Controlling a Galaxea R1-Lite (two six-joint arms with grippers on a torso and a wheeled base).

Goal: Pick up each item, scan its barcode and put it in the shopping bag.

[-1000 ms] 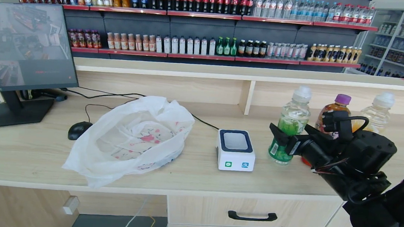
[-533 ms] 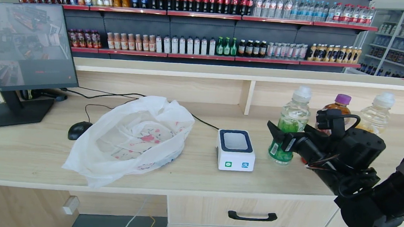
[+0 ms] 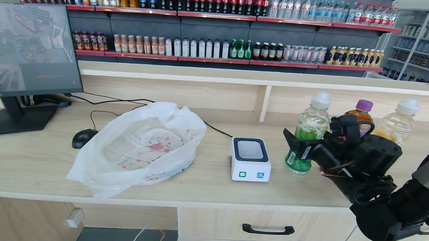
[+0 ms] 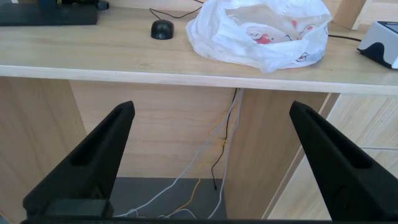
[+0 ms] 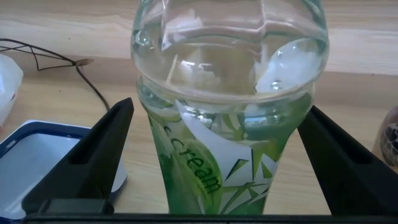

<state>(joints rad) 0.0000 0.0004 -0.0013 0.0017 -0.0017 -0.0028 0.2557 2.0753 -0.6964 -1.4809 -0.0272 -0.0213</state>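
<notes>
A green-labelled bottle (image 3: 308, 132) with a white cap stands upright on the wooden counter (image 3: 213, 182), right of the white barcode scanner (image 3: 250, 158). My right gripper (image 3: 298, 143) is open with its fingers on either side of the bottle's (image 5: 227, 124) lower half, apart from it. The scanner (image 5: 43, 149) sits just beside it. The white shopping bag (image 3: 142, 145) lies open left of the scanner. My left gripper (image 4: 208, 168) is open and holds nothing, low in front of the counter edge, below the bag (image 4: 261, 31).
An orange bottle with a purple cap (image 3: 362, 112) and a clear bottle (image 3: 396, 123) stand behind my right arm. A monitor (image 3: 19, 49), a mouse (image 3: 83, 137) and cables sit at the left. A raised shelf backs the counter; drawers are below.
My right arm has shifted slightly left and towards the green bottle, closing in around it. The bottle, the bag and the scanner have stayed put.
</notes>
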